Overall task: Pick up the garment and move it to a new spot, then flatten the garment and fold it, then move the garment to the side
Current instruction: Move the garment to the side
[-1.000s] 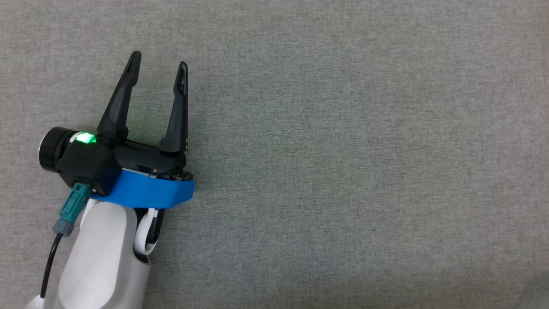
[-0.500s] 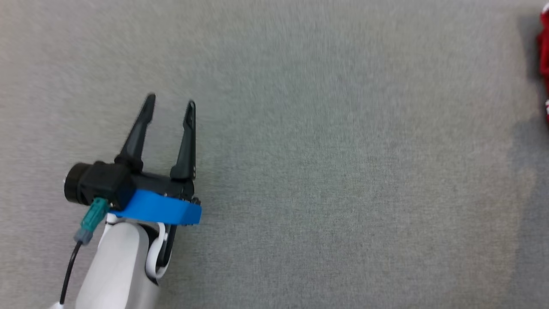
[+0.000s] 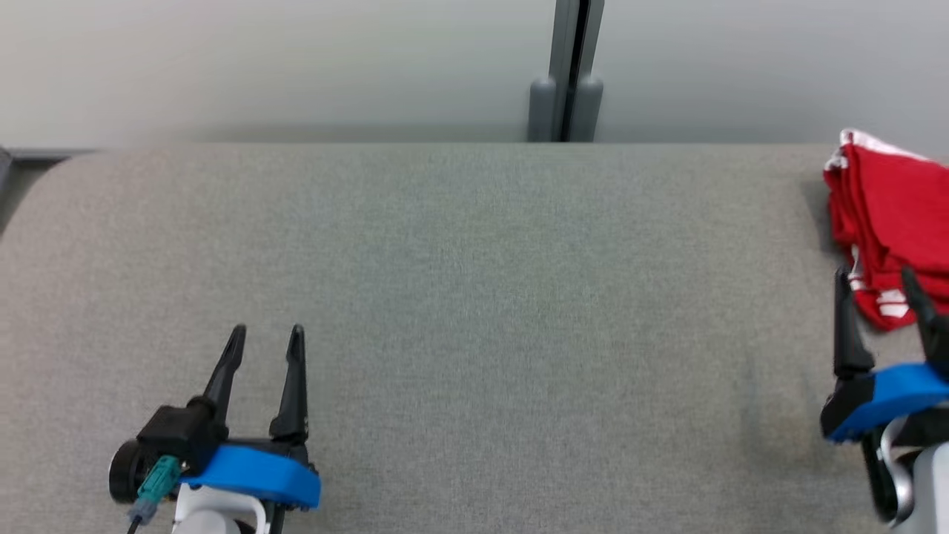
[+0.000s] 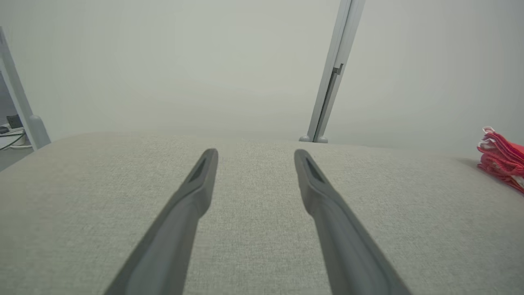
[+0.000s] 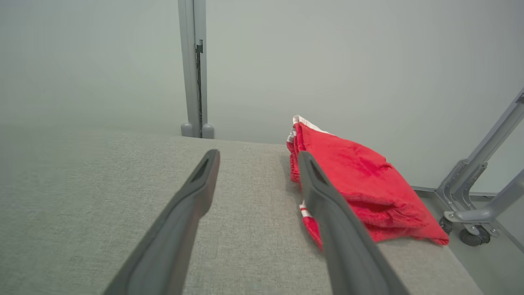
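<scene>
Grey fabric-covered bench [image 3: 474, 297], folded red garment [image 3: 886, 215] with white trim lay at its far right end, right end effector [image 3: 873, 276] stood just beside the garment, fingers apart and empty, left end effector [image 3: 267, 331] stood well apart, fingers likewise spread.

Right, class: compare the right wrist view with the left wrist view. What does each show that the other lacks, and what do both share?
Right wrist view: a metal frame on a caster, beside the surface's end. Left wrist view: cables on the floor. Both: the folded red garment, the grey fabric surface and an upright grey post.
</scene>
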Motion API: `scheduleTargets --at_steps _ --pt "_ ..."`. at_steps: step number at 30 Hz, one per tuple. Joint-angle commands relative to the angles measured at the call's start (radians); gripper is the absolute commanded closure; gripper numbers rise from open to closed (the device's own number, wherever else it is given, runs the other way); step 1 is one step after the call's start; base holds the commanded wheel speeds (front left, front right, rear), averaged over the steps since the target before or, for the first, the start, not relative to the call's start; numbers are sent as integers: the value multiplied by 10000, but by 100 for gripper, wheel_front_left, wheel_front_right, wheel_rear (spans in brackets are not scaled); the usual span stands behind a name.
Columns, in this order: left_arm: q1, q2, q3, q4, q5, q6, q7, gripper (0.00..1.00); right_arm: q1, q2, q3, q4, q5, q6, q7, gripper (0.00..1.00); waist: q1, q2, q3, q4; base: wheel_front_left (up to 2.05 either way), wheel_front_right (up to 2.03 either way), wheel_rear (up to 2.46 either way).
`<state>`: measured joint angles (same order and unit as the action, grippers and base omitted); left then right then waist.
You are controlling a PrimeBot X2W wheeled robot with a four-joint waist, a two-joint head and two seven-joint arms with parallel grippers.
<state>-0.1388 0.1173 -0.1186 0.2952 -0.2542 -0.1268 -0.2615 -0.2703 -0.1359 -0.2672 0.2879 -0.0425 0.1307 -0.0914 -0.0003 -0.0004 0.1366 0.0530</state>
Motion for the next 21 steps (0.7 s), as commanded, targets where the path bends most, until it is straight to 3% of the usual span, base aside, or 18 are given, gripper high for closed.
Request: scheduleTargets --at_steps 1,8,21 --pt "216 -18 107 109 -44 42 -45 0 447 159 125 -230 139 0 23 0 3 4 -546 -238 0 0 0" --pt "892 -26 412 486 -89 68 -43 0 1644 604 776 -681 530 2 -154 0 3 4 -1389 -238 0 0 0" --pt "1357 -21 731 917 -139 85 -43 0 2580 837 1110 -500 1140 2 -611 0 3 4 -1926 -461 0 0 0"
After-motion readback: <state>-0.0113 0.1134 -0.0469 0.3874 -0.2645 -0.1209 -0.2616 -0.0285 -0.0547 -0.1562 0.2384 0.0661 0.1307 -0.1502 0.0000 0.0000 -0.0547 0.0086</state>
